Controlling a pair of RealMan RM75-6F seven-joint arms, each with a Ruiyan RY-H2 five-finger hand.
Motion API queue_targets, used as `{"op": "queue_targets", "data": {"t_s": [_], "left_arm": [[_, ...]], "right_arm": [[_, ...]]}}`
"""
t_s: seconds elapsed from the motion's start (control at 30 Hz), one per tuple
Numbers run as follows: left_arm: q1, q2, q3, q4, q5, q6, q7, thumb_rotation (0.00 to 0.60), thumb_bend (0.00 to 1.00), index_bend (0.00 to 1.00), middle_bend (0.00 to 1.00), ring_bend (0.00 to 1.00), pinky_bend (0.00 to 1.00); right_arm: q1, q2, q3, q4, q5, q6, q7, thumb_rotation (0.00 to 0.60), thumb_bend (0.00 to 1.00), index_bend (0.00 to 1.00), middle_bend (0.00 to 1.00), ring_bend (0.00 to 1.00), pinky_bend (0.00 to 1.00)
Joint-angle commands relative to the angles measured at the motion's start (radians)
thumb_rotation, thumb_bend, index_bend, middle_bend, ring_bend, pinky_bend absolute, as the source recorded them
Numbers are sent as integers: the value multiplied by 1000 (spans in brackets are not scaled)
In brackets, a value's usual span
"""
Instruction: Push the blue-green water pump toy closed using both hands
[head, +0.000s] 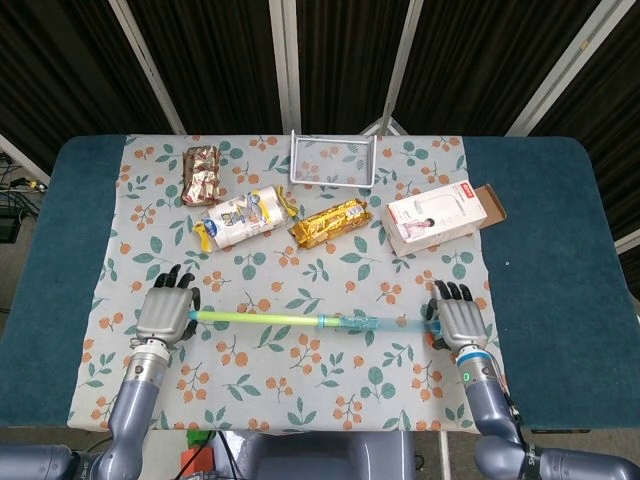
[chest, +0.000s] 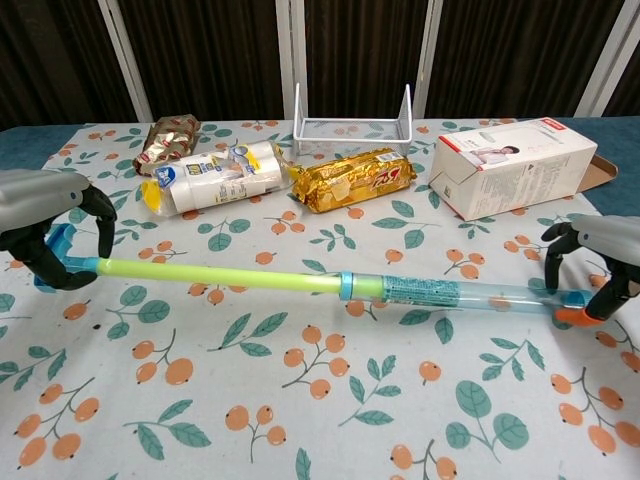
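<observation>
The left hand (head: 165, 312) sits at the left end of the scene, fingers curled down around the blue handle end of the water pump toy (chest: 340, 284), gripping it; in the chest view its dark fingers (chest: 100, 222) arch over the handle and are held above the cloth.

From that hand the toy runs to the right across the floral tablecloth (head: 300, 370), its left end held up off the cloth. First comes the thin yellow-green rod, then a blue collar about midway between the two hands, then the clear blue-green barrel that reaches the other hand. The rod is well drawn out of the barrel.

Beyond the left hand, further from the robot, lie a crinkled brown-gold snack bag (head: 203, 172) and, nearer the toy, a white and yellow packet (head: 238, 216) on its side. Beyond the toy's middle are a gold biscuit pack (head: 334, 221) and, behind it, a white wire rack (head: 331, 158). Beyond the right hand a white carton (head: 440, 217) lies with one end flap open.

The right hand (head: 458, 320) is at the right end of the toy, fingers bent down over the barrel's tip, where an orange nozzle (chest: 570, 316) shows just under the fingers (chest: 552, 252). It grips that end, palm facing down.
</observation>
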Motion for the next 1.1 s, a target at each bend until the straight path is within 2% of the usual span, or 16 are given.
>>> {"op": "queue_targets", "data": {"t_s": [0.03,0.5,1.1], "left_arm": [[-2,-3,1,-6,3,3,2,600,512,580,171,11,129],[-27,-42,-9,-49,17,36,45,600,513,588,176,11,129],[-69,-108,-37,-63,0,69,102,600,512,591,180,11,129]], "right_arm": [[2,8,0,-16,-9,6,2,600,435,642,106,0,0],[13,41,10,-107,-31,28,8,600,435,656,115,0,0],[27,45,-10,-203,-74,47,4,600,436,657,115,0,0]]}}
